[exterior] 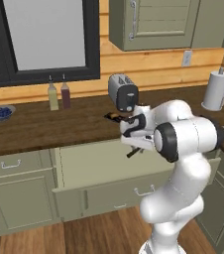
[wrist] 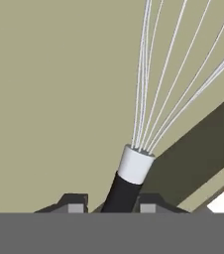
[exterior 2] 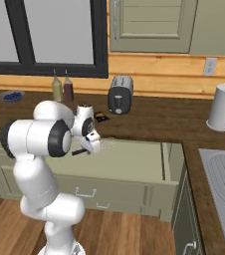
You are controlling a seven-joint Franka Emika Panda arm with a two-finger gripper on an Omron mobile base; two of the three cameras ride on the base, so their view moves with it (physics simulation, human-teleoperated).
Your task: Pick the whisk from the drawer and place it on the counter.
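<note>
Gripper (wrist: 106, 208) pinches the whisk (wrist: 132, 168) by its black handle, fingertips on either side. Whisk is raised over the open drawer (exterior: 104, 191), near the drawer's back edge, just below the counter (exterior: 44, 124) front edge.

The whisk (wrist: 134, 168) sits between the claw's (wrist: 107, 204) two dark fingertips, clamped at its black handle, white collar and silvery wires fanning up over the pale drawer floor. The drawer (exterior: 109, 191) stands pulled wide open, sage-green front, small silver handle, under the dark wood-grain table (exterior: 44, 126).
</note>
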